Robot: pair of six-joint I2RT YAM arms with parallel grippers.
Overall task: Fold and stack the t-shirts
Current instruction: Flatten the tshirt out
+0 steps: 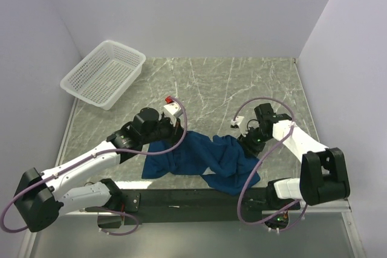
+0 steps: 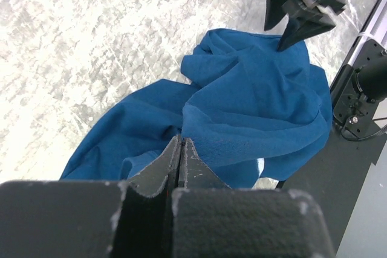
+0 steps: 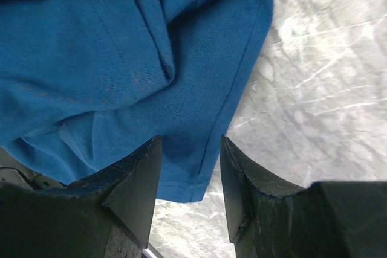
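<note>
One dark blue t-shirt (image 1: 199, 158) lies crumpled near the table's front edge; its chest print is hidden. It also shows in the left wrist view (image 2: 254, 107) and the right wrist view (image 3: 91, 58). My left gripper (image 1: 176, 135) is at the shirt's upper left edge. In its own view its jaws (image 2: 180, 141) are pressed together at a fold of the cloth. My right gripper (image 1: 248, 143) is over the shirt's right side, open. In the right wrist view a hemmed corner (image 3: 187, 173) lies between its fingers (image 3: 190, 140). The right gripper also shows in the left wrist view (image 2: 290, 34).
A white mesh basket (image 1: 106, 74) stands at the back left on the marble table (image 1: 242, 83). A black strip (image 1: 181, 200) runs along the front edge under the shirt's lower part. Walls close in the left, back and right.
</note>
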